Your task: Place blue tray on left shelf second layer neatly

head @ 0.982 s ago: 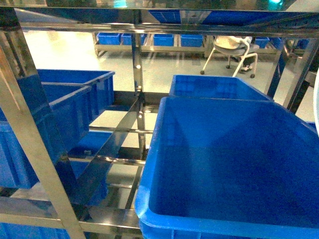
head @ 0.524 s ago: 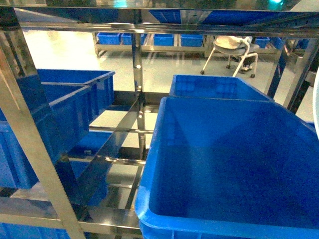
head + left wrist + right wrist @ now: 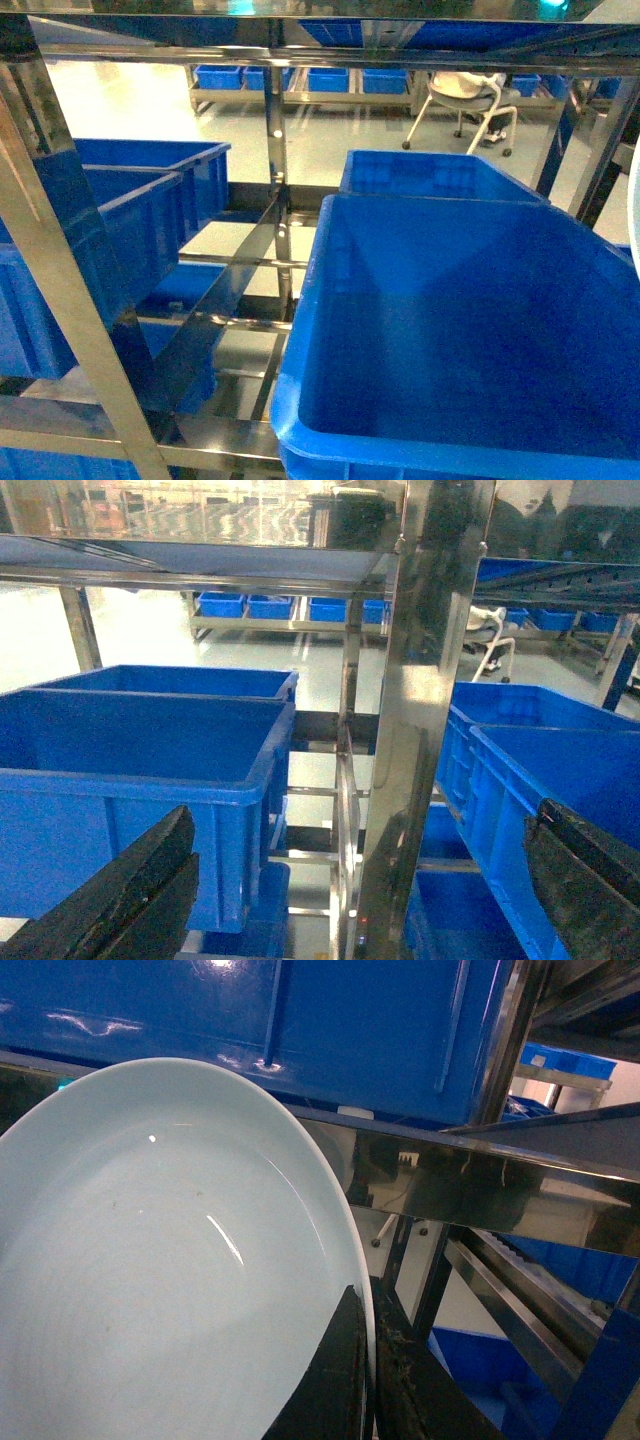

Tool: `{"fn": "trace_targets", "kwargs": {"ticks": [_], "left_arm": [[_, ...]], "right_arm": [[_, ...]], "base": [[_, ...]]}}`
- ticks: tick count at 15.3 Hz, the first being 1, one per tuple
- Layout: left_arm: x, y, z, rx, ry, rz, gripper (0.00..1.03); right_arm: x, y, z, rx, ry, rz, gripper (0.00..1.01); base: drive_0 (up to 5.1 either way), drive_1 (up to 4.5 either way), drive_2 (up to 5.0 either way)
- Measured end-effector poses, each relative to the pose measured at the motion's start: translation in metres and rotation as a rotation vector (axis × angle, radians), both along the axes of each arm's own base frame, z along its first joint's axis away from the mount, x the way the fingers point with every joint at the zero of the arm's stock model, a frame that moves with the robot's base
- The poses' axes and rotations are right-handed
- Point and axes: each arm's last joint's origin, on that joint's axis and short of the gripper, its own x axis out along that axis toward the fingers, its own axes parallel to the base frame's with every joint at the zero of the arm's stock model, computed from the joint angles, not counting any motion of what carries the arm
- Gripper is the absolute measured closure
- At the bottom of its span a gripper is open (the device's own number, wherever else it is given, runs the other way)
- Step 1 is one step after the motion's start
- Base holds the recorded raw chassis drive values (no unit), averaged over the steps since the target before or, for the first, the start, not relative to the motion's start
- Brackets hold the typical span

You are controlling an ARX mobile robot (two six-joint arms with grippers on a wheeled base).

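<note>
The right gripper (image 3: 368, 1380) is pinching the tray (image 3: 150, 1280) by its rim, jaws closed on the edge, holding it just under a crate (image 3: 300, 1020) and against a steel rail (image 3: 480, 1180). The left gripper (image 3: 350, 900) is hanging with fingers (image 3: 140, 890) spread wide and empty, facing a rack upright (image 3: 425, 700) between blue crates (image 3: 140, 770).

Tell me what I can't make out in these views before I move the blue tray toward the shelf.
- Blue tray: right wrist view cuts it off at left and bottom; in the head view only a pale sliver shows at the right edge.
- Right gripper: only the fingers pinching the tray's rim show.
- Left gripper: finger ends visible, apart, empty; the rest cut off.
- Shelf tier: mostly hidden by blue crates.
</note>
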Motion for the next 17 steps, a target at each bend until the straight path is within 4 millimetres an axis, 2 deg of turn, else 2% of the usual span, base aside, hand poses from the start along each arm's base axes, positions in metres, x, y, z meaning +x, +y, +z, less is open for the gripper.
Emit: {"fn": "trace_targets", "kwargs": {"ticks": [17], "left_arm": [[0.0,0.0,0.0,0.0,0.0,0.0,0.05]], "right_arm": [[0.0,0.0,0.0,0.0,0.0,0.0,0.99]], "base": [[0.0,0.0,0.0]]}}
